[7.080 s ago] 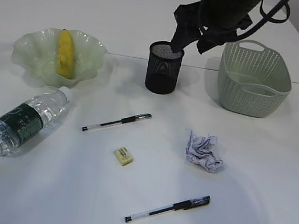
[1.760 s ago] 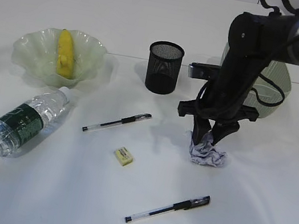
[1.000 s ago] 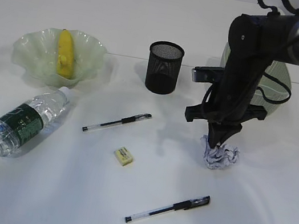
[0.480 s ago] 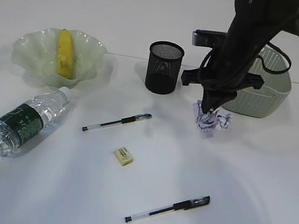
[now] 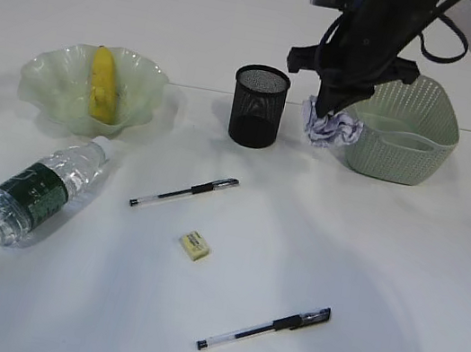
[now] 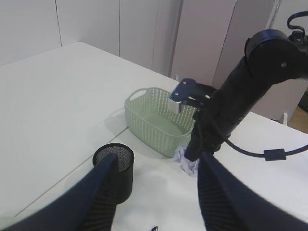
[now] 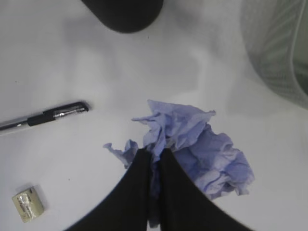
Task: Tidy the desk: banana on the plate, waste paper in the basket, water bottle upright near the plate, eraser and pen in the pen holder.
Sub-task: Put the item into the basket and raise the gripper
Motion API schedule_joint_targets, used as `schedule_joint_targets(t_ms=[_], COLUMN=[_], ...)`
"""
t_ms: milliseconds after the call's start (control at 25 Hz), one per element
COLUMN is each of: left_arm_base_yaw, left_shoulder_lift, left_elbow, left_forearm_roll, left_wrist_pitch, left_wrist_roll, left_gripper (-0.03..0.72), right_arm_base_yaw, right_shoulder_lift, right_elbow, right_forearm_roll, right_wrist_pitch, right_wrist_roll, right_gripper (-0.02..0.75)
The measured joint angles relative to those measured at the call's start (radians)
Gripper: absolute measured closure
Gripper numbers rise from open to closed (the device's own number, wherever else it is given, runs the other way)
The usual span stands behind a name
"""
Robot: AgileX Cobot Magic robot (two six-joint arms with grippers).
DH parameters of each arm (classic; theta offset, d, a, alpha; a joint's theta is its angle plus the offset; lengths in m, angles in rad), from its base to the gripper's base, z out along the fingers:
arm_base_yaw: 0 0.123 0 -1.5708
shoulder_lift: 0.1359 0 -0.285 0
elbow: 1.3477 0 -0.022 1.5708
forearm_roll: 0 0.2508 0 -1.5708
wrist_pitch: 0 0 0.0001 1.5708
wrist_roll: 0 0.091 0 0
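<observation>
My right gripper (image 5: pixel 324 111) (image 7: pixel 154 151) is shut on the crumpled waste paper (image 5: pixel 328 127) (image 7: pixel 202 144), which hangs above the table at the left wall of the green basket (image 5: pixel 402 137). My left gripper (image 6: pixel 156 163) is open with nothing between its fingers, and looks from a distance at the pen holder (image 6: pixel 118 166) and the basket (image 6: pixel 154 120). The banana (image 5: pixel 103 83) lies on the plate (image 5: pixel 52 80). The water bottle (image 5: pixel 40 187) lies on its side. The eraser (image 5: pixel 194 244) and two pens (image 5: pixel 185 193) (image 5: pixel 265 328) lie on the table.
The black mesh pen holder (image 5: pixel 258 107) stands just left of the hanging paper. The basket sits at the back right, close to the seam between two tabletops.
The right gripper closed on the waste paper on the table, lifted it, and carried it back and up to the basket's left side. Nothing else moved.
</observation>
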Motion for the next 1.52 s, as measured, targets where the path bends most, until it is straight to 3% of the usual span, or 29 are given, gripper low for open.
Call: schedule_joint_targets(t_ms=[440,1000,1200,1360,1520], left_arm_base_yaw=[0.0,0.0,0.0,0.0,0.0], left_shoulder_lift=[0.0,0.0,0.0,0.0,0.0], left_elbow=[0.0,0.0,0.0,0.0,0.0], left_forearm_roll=[0.0,0.0,0.0,0.0,0.0], left_wrist_pitch=[0.002,0.025,0.025,0.032,0.043], left_wrist_roll=[-0.004,-0.004,-0.004,-0.011,-0.015], left_gripper=[0.311,0.312,0.312,0.312,0.312], right_arm_base_yaw=[-0.007,-0.17,-0.19,-0.19,-0.19], right_shoulder_lift=[0.002,0.002,0.006,0.038,0.078], right_elbow=[-0.208,-0.22,-0.22,-0.22,-0.22], right_forearm_roll=[-0.166,-0.233,-0.235,-0.233,-0.232], right_wrist_pitch=[-0.014,-0.195,-0.256,-0.291,-0.297], right_wrist_roll=[0.049,0.097,0.099,0.099,0.103], right_gripper=[0.728,0.728,0.723,0.694,0.615])
